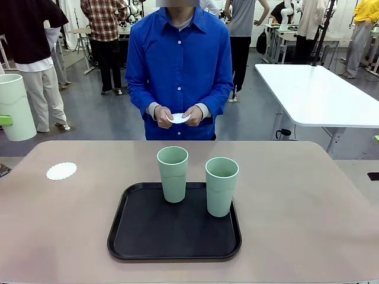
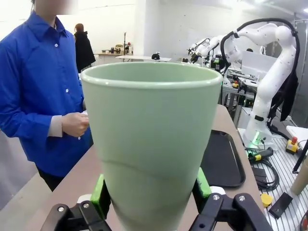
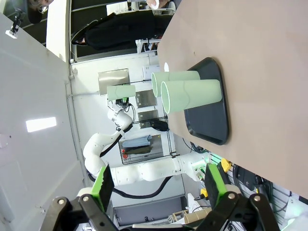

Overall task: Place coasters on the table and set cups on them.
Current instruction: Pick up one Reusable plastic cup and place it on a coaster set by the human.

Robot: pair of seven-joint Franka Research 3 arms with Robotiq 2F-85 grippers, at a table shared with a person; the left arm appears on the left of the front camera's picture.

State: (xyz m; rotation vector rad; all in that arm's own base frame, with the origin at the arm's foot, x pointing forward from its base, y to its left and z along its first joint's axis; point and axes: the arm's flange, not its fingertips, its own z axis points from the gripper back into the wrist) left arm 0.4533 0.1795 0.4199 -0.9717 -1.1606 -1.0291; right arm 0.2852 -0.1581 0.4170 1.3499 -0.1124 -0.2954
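My left gripper is shut on a pale green cup, its green pads pressing both sides near the base. In the front view that cup hangs at the far left, above and beyond the table's left edge. Two more cups stand upright on the black tray. One white coaster lies flat on the table's left side. The person holds another coaster in both hands at the far edge. My right gripper is open and holds nothing, off to the table's side.
A white table stands at the back right, off the work surface. The person's hand is well away from the held cup. Bare tabletop lies left and right of the tray.
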